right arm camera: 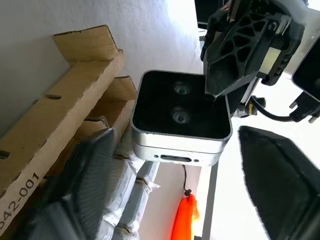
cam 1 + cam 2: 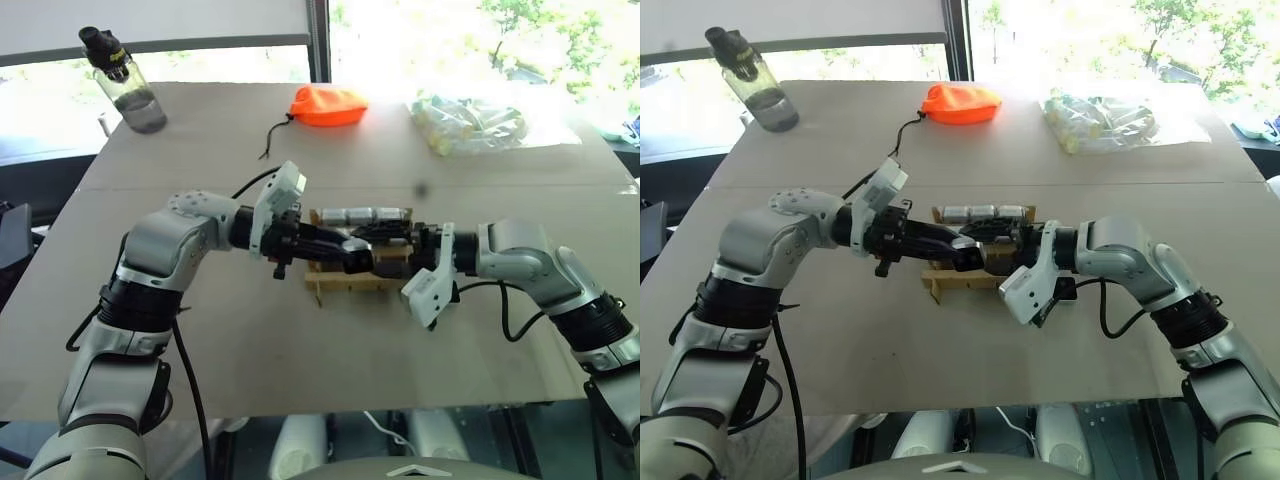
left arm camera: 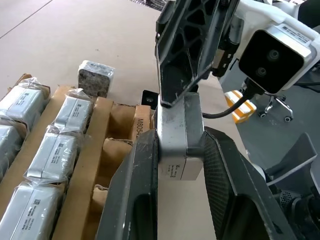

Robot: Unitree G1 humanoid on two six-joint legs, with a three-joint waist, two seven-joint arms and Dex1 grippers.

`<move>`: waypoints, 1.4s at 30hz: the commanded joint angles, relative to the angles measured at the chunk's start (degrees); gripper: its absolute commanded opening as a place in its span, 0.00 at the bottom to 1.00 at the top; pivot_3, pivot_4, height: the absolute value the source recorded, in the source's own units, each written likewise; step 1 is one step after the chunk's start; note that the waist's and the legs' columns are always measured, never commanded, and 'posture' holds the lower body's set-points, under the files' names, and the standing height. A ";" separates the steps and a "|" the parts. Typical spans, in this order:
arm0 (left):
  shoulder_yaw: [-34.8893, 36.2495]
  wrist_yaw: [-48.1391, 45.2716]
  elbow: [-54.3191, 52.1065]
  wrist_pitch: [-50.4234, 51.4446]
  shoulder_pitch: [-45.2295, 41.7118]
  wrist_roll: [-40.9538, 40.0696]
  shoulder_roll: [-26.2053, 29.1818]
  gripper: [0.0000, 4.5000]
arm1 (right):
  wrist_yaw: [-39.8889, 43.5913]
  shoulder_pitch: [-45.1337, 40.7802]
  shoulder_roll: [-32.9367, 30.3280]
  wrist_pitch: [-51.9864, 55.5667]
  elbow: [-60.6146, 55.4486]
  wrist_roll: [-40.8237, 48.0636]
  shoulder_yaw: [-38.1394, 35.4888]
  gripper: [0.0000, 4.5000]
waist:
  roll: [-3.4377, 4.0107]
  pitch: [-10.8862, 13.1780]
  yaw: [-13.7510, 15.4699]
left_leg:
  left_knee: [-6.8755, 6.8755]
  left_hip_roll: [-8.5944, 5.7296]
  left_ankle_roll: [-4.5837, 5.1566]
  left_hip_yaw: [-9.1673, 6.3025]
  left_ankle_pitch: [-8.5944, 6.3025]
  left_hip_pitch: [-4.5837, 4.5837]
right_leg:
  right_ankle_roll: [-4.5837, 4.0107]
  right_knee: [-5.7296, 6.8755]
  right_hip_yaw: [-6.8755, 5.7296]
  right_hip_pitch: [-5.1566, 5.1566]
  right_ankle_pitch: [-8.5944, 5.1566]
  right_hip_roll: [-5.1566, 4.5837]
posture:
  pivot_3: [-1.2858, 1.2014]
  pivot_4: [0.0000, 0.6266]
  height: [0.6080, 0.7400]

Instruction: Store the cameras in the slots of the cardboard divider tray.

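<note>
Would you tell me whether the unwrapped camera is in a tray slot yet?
Not yet: the camera is held above the cardboard divider tray between the left gripper's jaws.

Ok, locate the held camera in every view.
Left eye: camera centre, over the tray.
Right eye: camera centre, over the tray.
Left wrist: camera mid-picture, tray beside it.
Right wrist: camera mid-picture, lens face showing.
Shared landmark: the tray.

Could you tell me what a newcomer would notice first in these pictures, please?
First, the two grippers meeting over the cardboard divider tray at mid-table: the left gripper is shut on a silver camera, while the right gripper stands open around it. Wrapped cameras fill the tray's far row. At the far edge lie a bright orange pouch, a clear bag and a bottle.
</note>
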 commanded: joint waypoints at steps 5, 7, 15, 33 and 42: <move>1.81 -1.42 2.55 -9.49 -0.53 4.17 0.93 0.15 | 0.70 17.28 -6.18 14.31 -12.65 16.73 -10.88 1.00 | 0.00 0.00 0.90 | 0.08 -0.01 0.00 -0.27 0.00 -0.32 | 0.00 -0.07 -0.11 -0.08 0.00 -0.08 | 0.52 0.24 1.00; 1.47 -3.28 3.83 -15.08 0.50 6.48 1.96 0.15 | 2.16 26.22 -8.42 22.62 -18.65 26.71 -14.42 1.00 | 0.00 0.00 1.42 | 0.09 -0.03 0.00 -0.33 0.00 -0.49 | -0.01 -0.06 -0.14 -0.22 0.01 -0.09 | 0.52 0.24 1.00; -0.17 -4.79 12.40 -27.04 -1.37 13.33 0.32 0.15 | 0.97 52.00 -7.57 41.19 -30.31 50.81 -30.90 1.00 | -0.05 -0.03 1.56 | 0.17 -0.11 0.04 -0.19 0.00 -0.44 | 0.01 0.01 -0.18 -0.25 0.01 -0.02 | 0.52 0.24 1.00; -2.22 -4.80 18.24 -33.43 -2.57 19.74 -2.94 0.15 | 20.78 73.64 0.29 38.40 -26.01 63.60 -42.60 1.00 | -0.06 -0.06 1.56 | 0.19 -0.08 0.35 -0.35 -0.18 -0.40 | 0.01 0.01 -0.17 -0.19 0.00 0.07 | 0.52 0.24 1.00; -2.73 -4.77 18.36 -33.31 -2.73 21.33 -3.40 0.15 | 28.11 69.02 -0.16 34.58 -18.90 63.21 -46.72 1.00 | -0.06 -0.07 1.55 | 0.22 -0.09 0.35 -0.28 -0.17 -0.32 | 0.01 0.02 -0.16 -0.12 0.01 0.07 | 0.52 0.24 1.00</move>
